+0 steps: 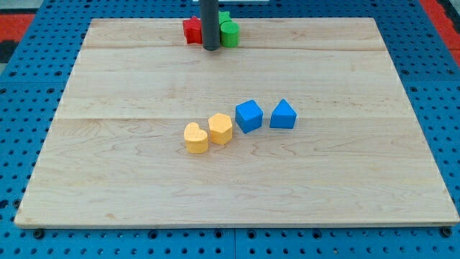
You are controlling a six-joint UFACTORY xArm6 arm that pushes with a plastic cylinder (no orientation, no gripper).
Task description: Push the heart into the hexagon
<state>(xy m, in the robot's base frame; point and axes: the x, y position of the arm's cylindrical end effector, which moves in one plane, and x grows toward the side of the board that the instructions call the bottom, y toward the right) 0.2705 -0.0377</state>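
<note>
A yellow heart lies near the middle of the wooden board. A yellow hexagon sits just to its right and slightly higher, touching it or almost touching. My tip is far from both, near the view's top edge of the board. It stands between a red block on its left and a green block on its right, and the rod hides part of each.
A blue cube lies right of the hexagon, and a blue triangular block lies further right. The board rests on a blue perforated table.
</note>
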